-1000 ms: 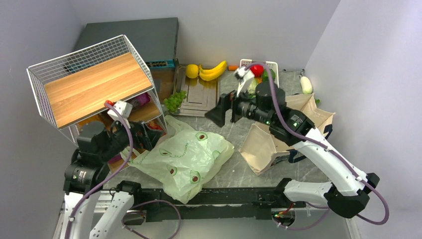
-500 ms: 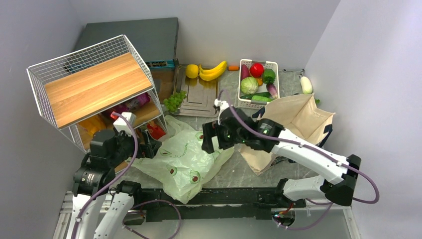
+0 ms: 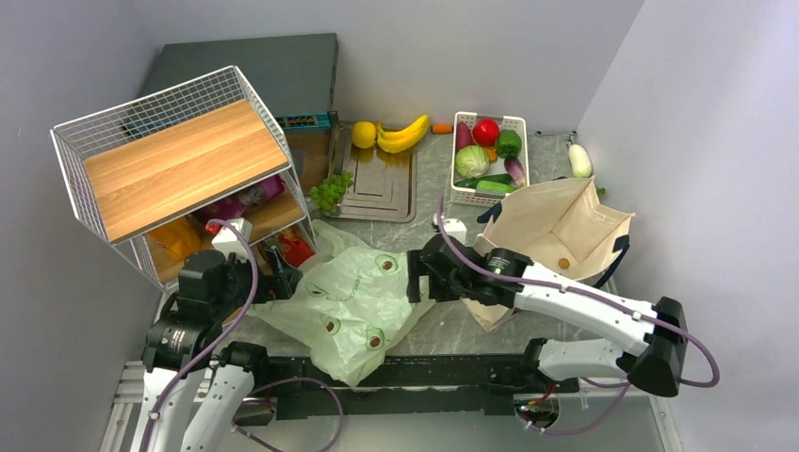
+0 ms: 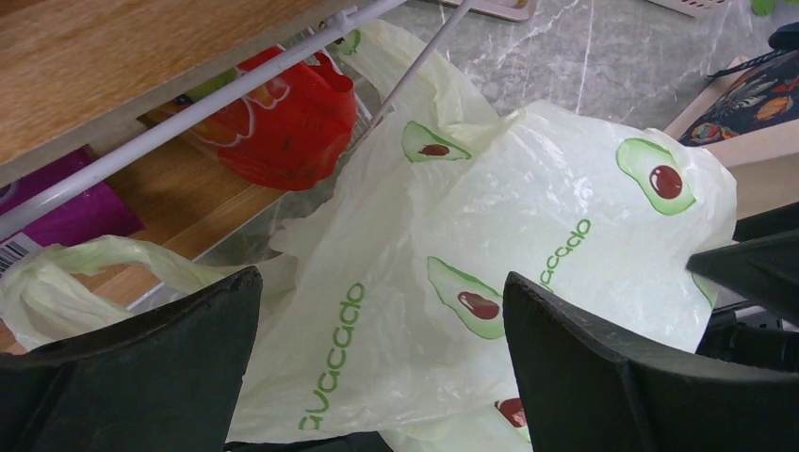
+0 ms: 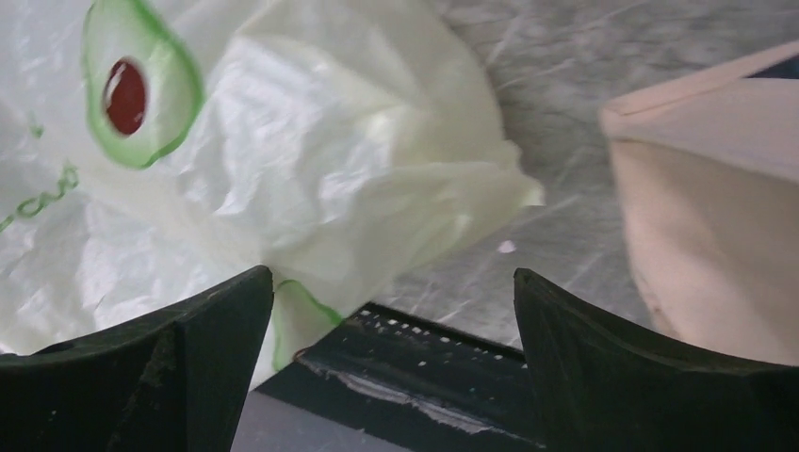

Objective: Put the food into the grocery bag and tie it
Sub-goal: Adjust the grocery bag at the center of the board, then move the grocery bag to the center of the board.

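- A grey marbled table (image 3: 443,330) sits between pale walls, with a wire rack (image 3: 170,160) on the left and a beige tote (image 3: 556,226) on the right.
- The bag (image 3: 353,301) lies flat and crumpled at the near middle of the table, between the two arms. It appears empty, though its folds could hide something small.
- The grapes (image 3: 329,191), lemon (image 3: 364,134) and bananas (image 3: 405,134) sit at the far side by a dark tray (image 3: 377,184), the grapes close to the bag's far end.
- The left gripper (image 4: 382,311) hangs spread wide over the bag's left half and holds nothing.
- The right gripper (image 5: 391,292) is also wide open and empty, just above the bag's right corner.
- The step in hand looks like opening the bag.
  - Each gripper should pinch a single layer of film near the mouth and not the whole flat stack.
  - They should then draw apart gently so the thin plastic neither tears nor slips.
  - Taking a loop handle (image 4: 85,259) would give a surer hold than the smooth film.
- The mouth's exact edge is lost in wrinkles.
- The far end of the bag runs up to the rack's wires, and it is unclear whether it is caught there.
- The top view shows the left fingers at the end of the arm.
- The right wrist view shows only one corner of the bag.
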